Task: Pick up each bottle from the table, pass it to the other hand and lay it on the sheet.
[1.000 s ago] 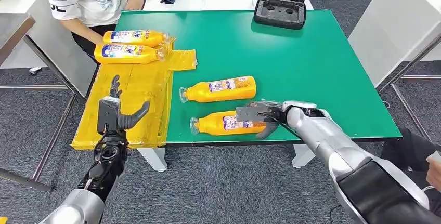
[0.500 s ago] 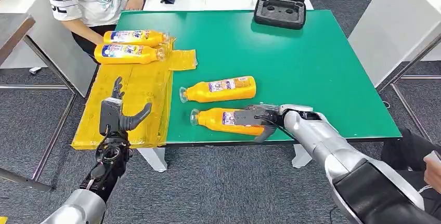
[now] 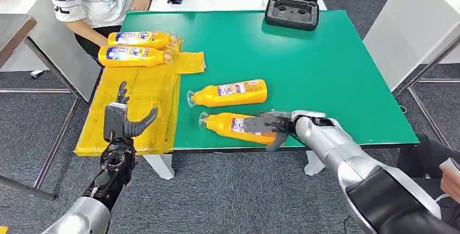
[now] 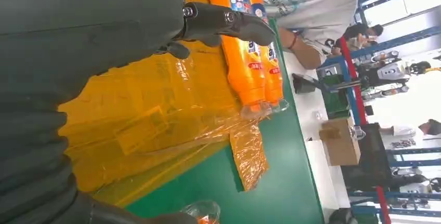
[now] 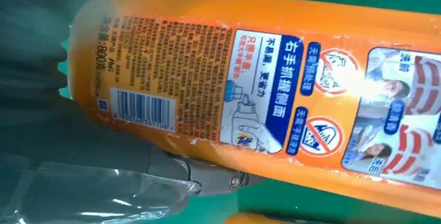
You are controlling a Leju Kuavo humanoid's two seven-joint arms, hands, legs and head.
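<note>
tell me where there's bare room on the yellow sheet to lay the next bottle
The near half of the yellow sheet is bare, between the two bottles on the sheet at its far end and the open left hand near its front edge. The far end is crowded. The right hand is open around the nearest bottle.

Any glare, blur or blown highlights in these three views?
Head view: sharp, evenly lit. Left wrist view: background windows blown out white, left hand a dark blur up close, sheet shows wrinkled sheen. Right wrist view: glare patch on the nearest bottle's label, right hand soft, out of focus.
</note>
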